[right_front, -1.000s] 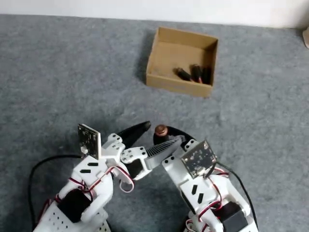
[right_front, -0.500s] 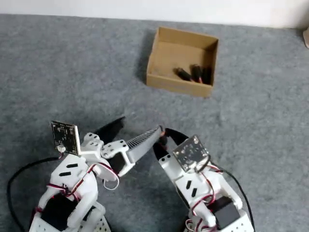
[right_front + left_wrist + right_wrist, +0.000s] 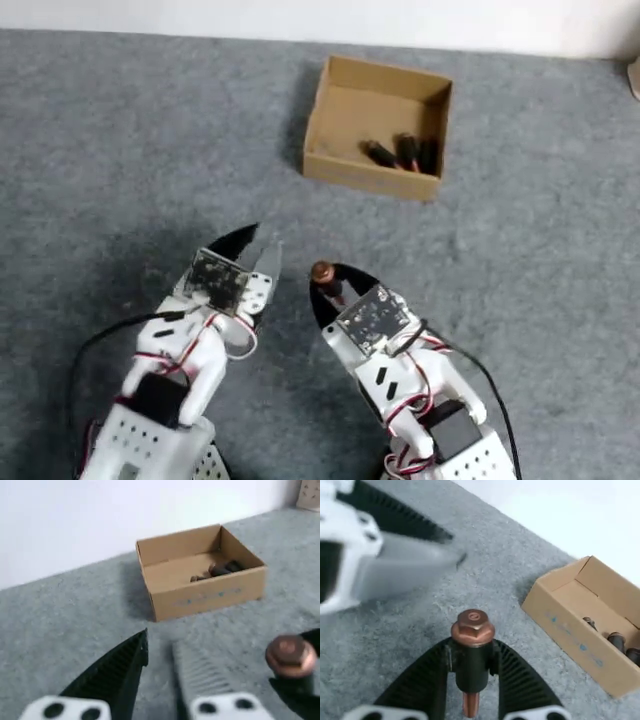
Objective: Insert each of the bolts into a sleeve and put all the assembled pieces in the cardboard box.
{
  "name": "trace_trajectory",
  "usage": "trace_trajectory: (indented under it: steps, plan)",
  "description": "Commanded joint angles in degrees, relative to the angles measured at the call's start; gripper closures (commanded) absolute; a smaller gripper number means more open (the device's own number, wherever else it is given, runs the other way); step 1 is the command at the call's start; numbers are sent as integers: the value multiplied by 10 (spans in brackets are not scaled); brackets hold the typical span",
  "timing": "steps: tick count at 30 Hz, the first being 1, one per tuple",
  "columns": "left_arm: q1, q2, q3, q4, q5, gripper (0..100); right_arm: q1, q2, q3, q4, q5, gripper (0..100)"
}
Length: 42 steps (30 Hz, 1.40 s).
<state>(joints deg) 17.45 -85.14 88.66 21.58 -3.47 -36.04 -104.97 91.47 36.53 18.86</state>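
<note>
Right claw (image 3: 322, 287) is clamped on the black sleeve (image 3: 471, 672), one black finger on each side. A bolt (image 3: 472, 627) sits in the sleeve with its copper hex head up, above the fingers, and its copper tip pokes out of the sleeve's lower end. The tip does not touch the table (image 3: 120, 150).

In the high view the bolt head is near centre, at 6 o'clock from the box (image 3: 370, 178) and well apart from it. The left wrist view also shows that head, with a black finger of the right claw just under it.

Left claw (image 3: 258, 247) has a narrow gap between its black finger and its white finger, with nothing in it. It hangs over bare grey table. It is at 9 o'clock from the right claw, near it but not touching, and its tips point to 12 o'clock.

The box is open cardboard, flat on the table at 12 to 1 o'clock of the high view. A few dark pieces (image 3: 400, 152) lie inside on the floor, in the 3 o'clock half and close to the wall nearest the arms. They are bunched together; an exact count is hard, roughly three.

The left wrist view looks at the box straight ahead past the claw tips. The right wrist view has it off to one side, beyond the held bolt.

Both arm bases are at 6 o'clock of the table, side by side, with red, white and black cables on them
</note>
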Motion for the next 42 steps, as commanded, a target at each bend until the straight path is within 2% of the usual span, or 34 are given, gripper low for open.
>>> trace_trajectory:
  steps: [1, 8, 11, 14, 29, 42]
  plan:
    - [-13, 107, -44, -39, -11, 994, 7, -4, 0, -29, 9, 993]
    - [-75, 405, -201, -23, -11, 993, 19, 14, 0, -29, -16, 993]
    - [-96, 514, -256, -23, -3, 993, 56, 65, -22, -39, -18, 993]
    - [-109, 567, -289, -24, 27, 993, 82, 154, -76, -48, -18, 993]
    - [-121, 582, -295, -25, 30, 993, 152, 689, -523, -46, -18, 993]
    - [-121, 582, -295, -25, 30, 993, 181, 934, -731, -45, -18, 993]
